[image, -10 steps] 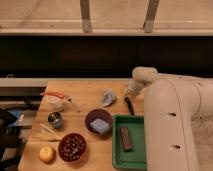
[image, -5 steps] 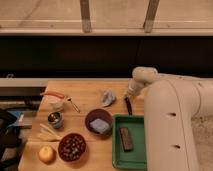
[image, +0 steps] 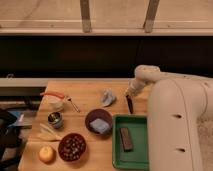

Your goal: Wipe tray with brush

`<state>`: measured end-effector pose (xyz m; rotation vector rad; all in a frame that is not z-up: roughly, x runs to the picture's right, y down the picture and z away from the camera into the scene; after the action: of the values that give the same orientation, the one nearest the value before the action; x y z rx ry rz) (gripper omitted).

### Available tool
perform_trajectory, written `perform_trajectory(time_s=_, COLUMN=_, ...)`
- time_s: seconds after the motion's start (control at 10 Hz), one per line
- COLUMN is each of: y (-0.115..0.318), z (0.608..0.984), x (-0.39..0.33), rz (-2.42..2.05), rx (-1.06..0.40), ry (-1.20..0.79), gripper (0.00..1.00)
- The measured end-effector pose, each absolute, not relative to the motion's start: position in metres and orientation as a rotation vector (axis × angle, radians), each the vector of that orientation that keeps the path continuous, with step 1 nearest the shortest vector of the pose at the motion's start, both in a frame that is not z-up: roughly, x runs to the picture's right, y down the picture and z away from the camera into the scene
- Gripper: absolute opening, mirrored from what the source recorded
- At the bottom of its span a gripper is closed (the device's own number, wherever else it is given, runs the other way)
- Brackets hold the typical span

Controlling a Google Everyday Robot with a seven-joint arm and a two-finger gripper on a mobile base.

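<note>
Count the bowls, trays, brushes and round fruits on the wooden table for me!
Dark round bowls: 2
Large green plastic tray: 1
Slim black brush, at the gripper behind the tray: 1
Round orange-yellow fruit: 1
Total: 5

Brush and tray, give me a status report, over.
Gripper at table's back right, at the brush's upper end. Brush just behind the tray, not in it. Brown block lies in the tray.

Behind the tray [image: 116,150], the gripper [image: 131,93] hangs by the brush [image: 130,105]. A brown block [image: 126,138] lies inside the tray, and a dark bowl [image: 98,121] sits just beside its left rim.
</note>
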<state>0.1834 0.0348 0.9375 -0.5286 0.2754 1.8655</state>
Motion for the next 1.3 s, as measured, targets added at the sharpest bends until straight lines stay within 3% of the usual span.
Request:
perform_trajectory(time_s=0.4, y=0.014, z=0.913, x=0.191, rz=1.894, rx=-0.508, ry=0.221, gripper=0.0)
perform_trajectory(time_s=0.9, y=-0.008, z=0.857, x=0.199, rz=1.872, rx=-0.516, ry=0.197, gripper=0.0)
perform_trajectory(time_s=1.3, y=0.027, z=0.822, x=0.193, rz=1.81, rx=-0.496, ry=0.277, gripper=0.0)
